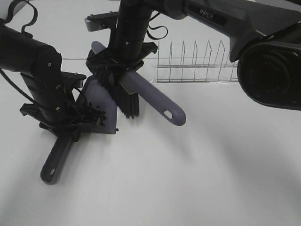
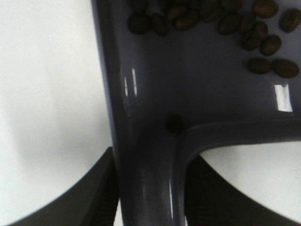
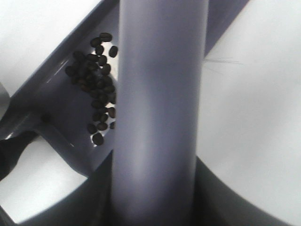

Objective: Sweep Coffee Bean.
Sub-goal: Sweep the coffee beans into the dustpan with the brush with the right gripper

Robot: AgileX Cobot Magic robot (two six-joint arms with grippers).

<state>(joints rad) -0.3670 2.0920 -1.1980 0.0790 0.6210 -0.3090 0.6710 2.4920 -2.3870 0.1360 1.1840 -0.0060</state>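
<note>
The grey-purple dustpan [image 1: 101, 101] lies on the white table, and my left gripper [image 1: 66, 131] is shut on its handle [image 2: 150, 188] near the pan. The coffee beans [image 1: 94, 116] lie heaped inside the pan by its back wall, and they also show in the left wrist view [image 2: 263, 28] and the right wrist view [image 3: 96, 89]. My right gripper [image 1: 124, 66] is shut on the grey-purple brush handle [image 3: 160, 94]. The black bristles [image 1: 123, 96] hang above the dustpan's open edge. The brush handle's free end [image 1: 171, 115] points right and toward the front.
A wire dish rack [image 1: 197, 66] stands at the back right. The dustpan handle's end [image 1: 51, 170] reaches toward the front left. Bare white table [image 1: 188, 179] spreads across the front and right.
</note>
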